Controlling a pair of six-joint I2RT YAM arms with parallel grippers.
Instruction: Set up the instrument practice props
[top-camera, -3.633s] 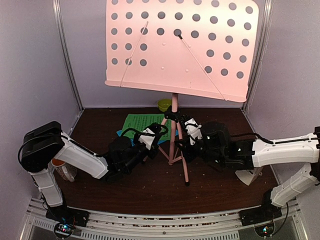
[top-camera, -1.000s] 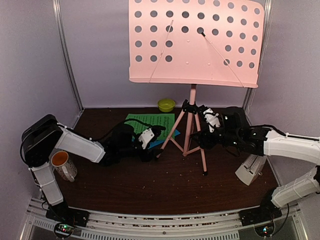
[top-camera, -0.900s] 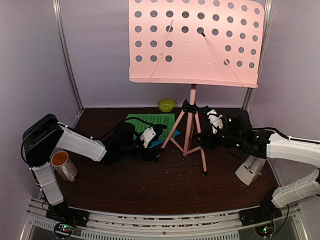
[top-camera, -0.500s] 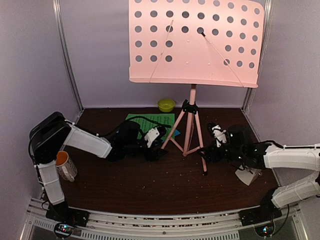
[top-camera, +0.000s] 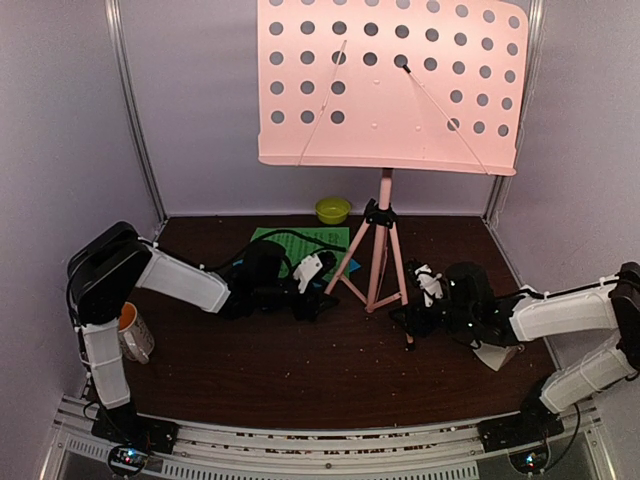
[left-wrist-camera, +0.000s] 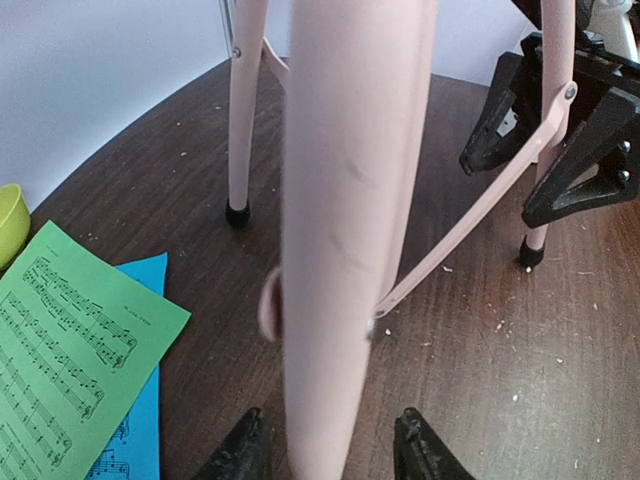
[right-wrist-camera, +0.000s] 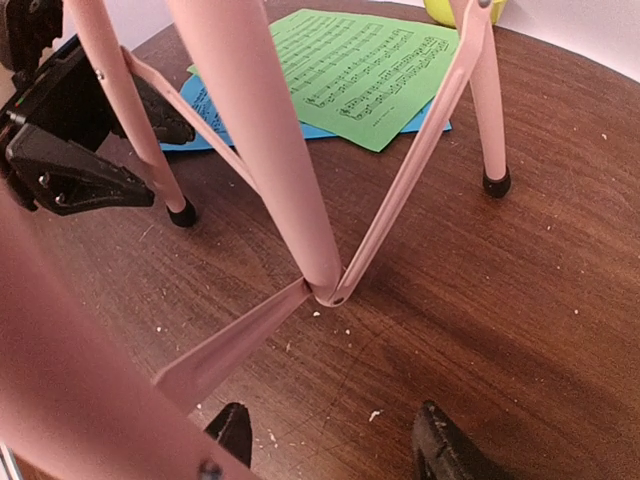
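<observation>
Pink perforated-desk tripod music stand (top-camera: 386, 230) is now upright on all three feet, near the middle of the tabletop. Seconds ago it sat further left. Right claw (right-wrist-camera: 338, 445) has dropped from the leg hub to the near foot, fingers wide apart, holding nothing. Left claw (left-wrist-camera: 330, 450) is apart, straddling the left leg. Stand looks placed. Green music sheet (top-camera: 300, 240) and blue music sheet (top-camera: 345, 267) lie flat behind it, probably next.

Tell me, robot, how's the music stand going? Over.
Left pincer open astride a stand leg; right pincer open, low by another. Stand upright on three feet. Green sheet, blue sheet flat on table, not on it. Bowl behind, out of the way.
</observation>
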